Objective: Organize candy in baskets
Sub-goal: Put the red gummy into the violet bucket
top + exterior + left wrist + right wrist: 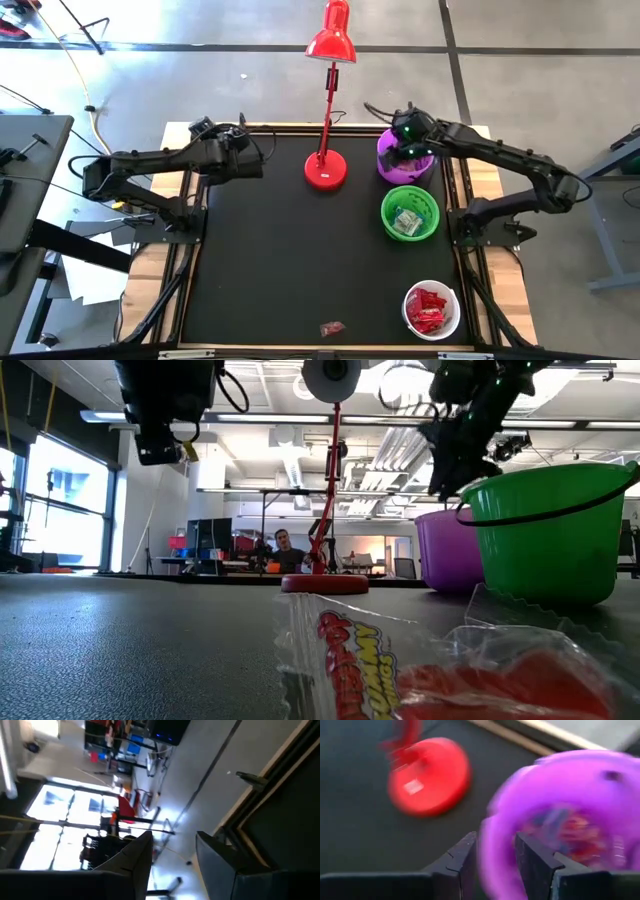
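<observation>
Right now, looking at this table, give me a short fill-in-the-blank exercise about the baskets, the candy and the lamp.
1. The right gripper hovers over the ____ basket.
2. The white basket holds ____ candies.
3. The green basket sits between the purple basket and the ____ basket.
4. One loose candy lies on the mat, far from the red ____.

Missing words: purple; red; white; lamp
</observation>
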